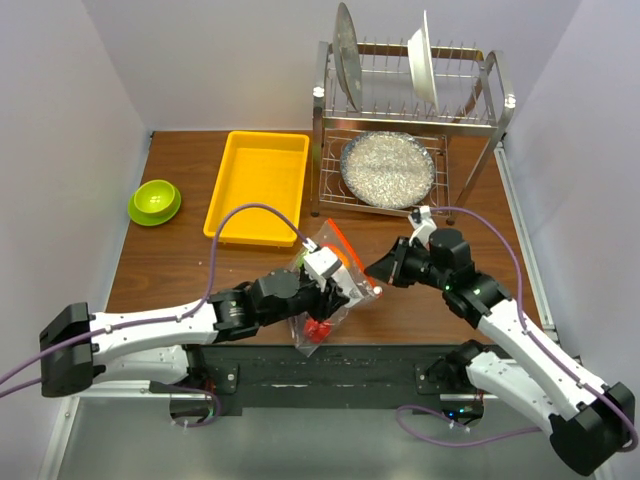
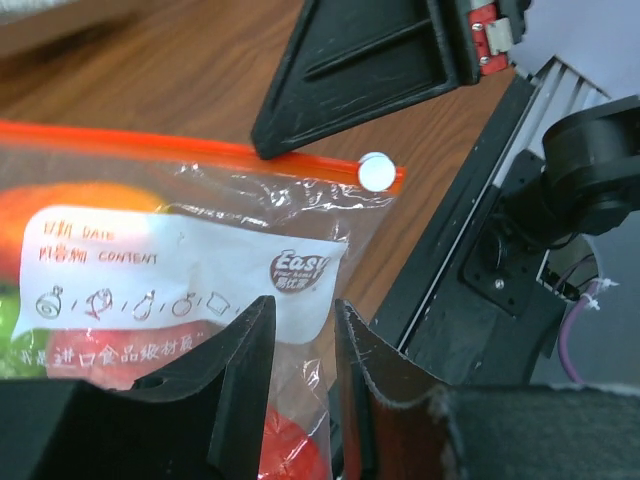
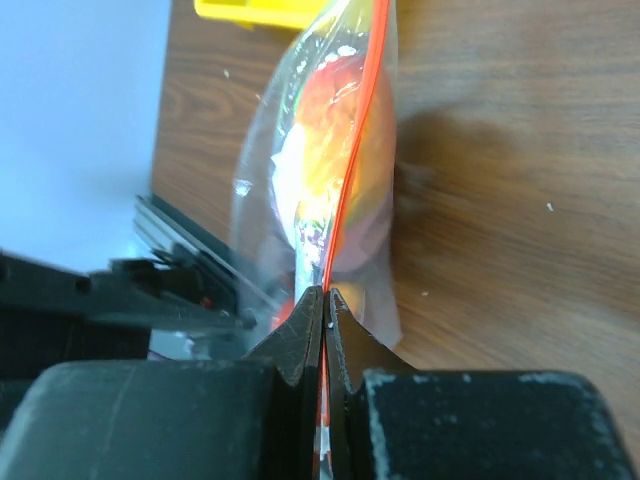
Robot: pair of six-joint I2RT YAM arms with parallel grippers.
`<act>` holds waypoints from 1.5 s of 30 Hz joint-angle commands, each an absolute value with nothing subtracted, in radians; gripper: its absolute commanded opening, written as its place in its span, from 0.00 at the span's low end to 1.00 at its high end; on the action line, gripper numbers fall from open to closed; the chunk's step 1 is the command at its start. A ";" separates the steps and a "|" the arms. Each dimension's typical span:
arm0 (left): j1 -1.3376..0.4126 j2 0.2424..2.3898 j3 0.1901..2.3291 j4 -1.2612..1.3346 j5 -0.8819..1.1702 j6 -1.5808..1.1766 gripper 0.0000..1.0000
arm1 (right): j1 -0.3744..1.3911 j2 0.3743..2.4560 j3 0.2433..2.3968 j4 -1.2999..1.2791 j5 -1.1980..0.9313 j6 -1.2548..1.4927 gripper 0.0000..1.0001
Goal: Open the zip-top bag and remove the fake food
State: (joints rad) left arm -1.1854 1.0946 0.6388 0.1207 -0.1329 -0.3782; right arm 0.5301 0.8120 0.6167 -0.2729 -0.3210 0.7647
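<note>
Two arms, one item between them.

**Item:** bag (image 1: pixel 325 285), clear film, held up off the worktop (image 1: pixel 190 270) near its front edge. The food (image 1: pixel 318 330) is inside, with a red piece lowest and an orange piece (image 2: pixel 90 200) higher up behind the label (image 2: pixel 180 270). The bag looks sealed, and nothing is out yet.

**Key relation:** the zip strip (image 3: pixel 362 150), orange-red, forms the bag's long top edge. It runs straight away from the right fingers (image 3: pixel 325 325), in line with them, and points toward the yellow tray (image 1: pixel 258 185). The right arm is the nearer one to the strip. The left arm is lower down, on the bag's body under the label.

**Right fingers:** pressed together, with the strip's edge nipped between the tips. In the left wrist view the tips sit on the strip just beside the white slider (image 2: pixel 375 172). The slider lies further toward the strip's end and, as far as that view shows, is not between the tips.

**Left fingers** (image 2: pixel 255 380)**:** a narrow gap, with bag film and a bit of red food showing in it. I cannot tell whether they truly clamp the film or only bracket it.

**Judgement:** opening looks to depend on a pull set against the strip's line while the other arm steadies the body. With the pinch beside the slider rather than on it, slipping off the thin strip seems the main risk.
</note>
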 commanded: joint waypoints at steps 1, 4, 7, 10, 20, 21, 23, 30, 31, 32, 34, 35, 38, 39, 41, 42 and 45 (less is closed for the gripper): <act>-1.230 1.083 0.701 0.184 -0.192 -0.255 0.35 | 0.532 0.819 0.754 -0.393 -0.261 0.880 0.00; -1.278 1.089 0.725 0.204 -0.260 -0.183 0.36 | 0.534 0.824 0.826 -0.457 -0.215 0.960 0.00; -1.325 1.120 0.762 0.196 -0.363 -0.117 0.38 | 0.534 0.850 0.918 -0.560 -0.154 0.988 0.00; -1.389 1.153 0.785 0.227 -0.507 -0.083 0.40 | 0.534 0.890 0.989 -0.675 -0.123 1.029 0.00; -1.537 1.322 0.833 0.521 -0.906 0.055 0.51 | 0.624 0.949 1.046 -0.762 -0.078 1.131 0.00; -1.546 1.357 0.842 0.544 -0.931 0.089 0.52 | 0.633 0.959 1.057 -0.770 -0.065 1.132 0.00; -1.558 1.385 0.857 0.587 -0.962 0.112 0.53 | 0.647 0.983 1.089 -0.794 -0.057 1.141 0.00; -1.577 1.414 0.830 0.683 -0.966 0.118 0.58 | 0.666 1.008 1.124 -0.802 -0.035 1.164 0.00; -1.578 1.422 0.827 0.701 -0.979 0.117 0.56 | 0.670 1.009 1.121 -0.799 -0.040 1.173 0.00; -1.577 1.425 0.818 0.716 -0.991 0.117 0.51 | 0.679 1.015 1.120 -0.793 -0.040 1.177 0.00; -1.578 1.436 0.807 0.765 -1.026 0.120 0.44 | 0.692 1.017 1.117 -0.788 -0.034 1.189 0.00; -1.578 1.440 0.799 0.776 -1.026 0.120 0.39 | 0.698 1.017 1.117 -0.792 -0.022 1.193 0.00; -1.578 1.448 0.789 0.782 -0.999 0.117 0.41 | 0.701 1.017 1.120 -0.802 -0.002 1.177 0.00; -1.578 1.444 0.785 0.775 -0.990 0.097 0.44 | 0.701 1.019 1.126 -0.802 -0.002 1.155 0.00; -1.575 1.428 0.775 0.712 -0.954 0.052 0.49 | 0.700 1.020 1.129 -0.811 0.026 1.059 0.00; -1.560 1.402 0.772 0.669 -0.936 -0.044 0.49 | 0.699 1.022 1.129 -0.818 0.084 1.016 0.00; -1.505 1.335 0.730 0.516 -0.827 -0.278 0.46 | 0.664 1.023 1.086 -0.833 0.163 0.898 0.23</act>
State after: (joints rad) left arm -1.5608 1.4300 0.7738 0.6277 -0.9257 0.0265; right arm 0.6960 1.0222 1.0840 -0.8116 0.0288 1.0569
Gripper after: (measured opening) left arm 0.473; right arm 0.101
